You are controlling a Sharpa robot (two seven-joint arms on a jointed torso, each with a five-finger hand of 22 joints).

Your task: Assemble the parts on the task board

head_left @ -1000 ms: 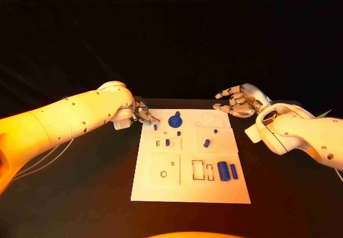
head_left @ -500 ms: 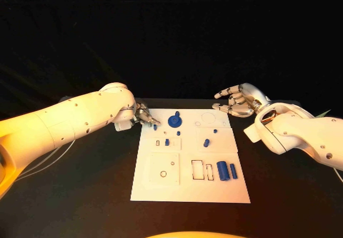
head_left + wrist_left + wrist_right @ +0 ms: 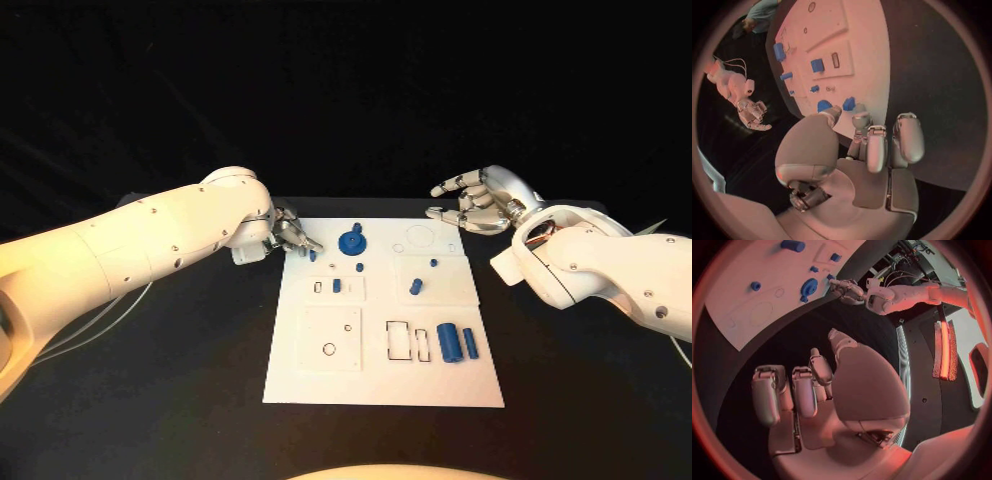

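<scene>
In the middle of the black desk (image 3: 173,400) lies the white task board (image 3: 378,375), with blue parts scattered over it: a round gear-like piece (image 3: 352,241) near its far edge and two cylinders (image 3: 457,343) lying side by side toward its right. At the board's far-left corner, the left hand (image 3: 293,234) brings its fingertips (image 3: 853,116) together at a small blue peg (image 3: 312,255); whether it actually pinches the peg I cannot tell. Past the far-right corner, the right hand (image 3: 476,203) hovers with fingers mostly curled, holding nothing.

Dim surroundings, warm overhead light, fisheye-bent wrist views.
</scene>
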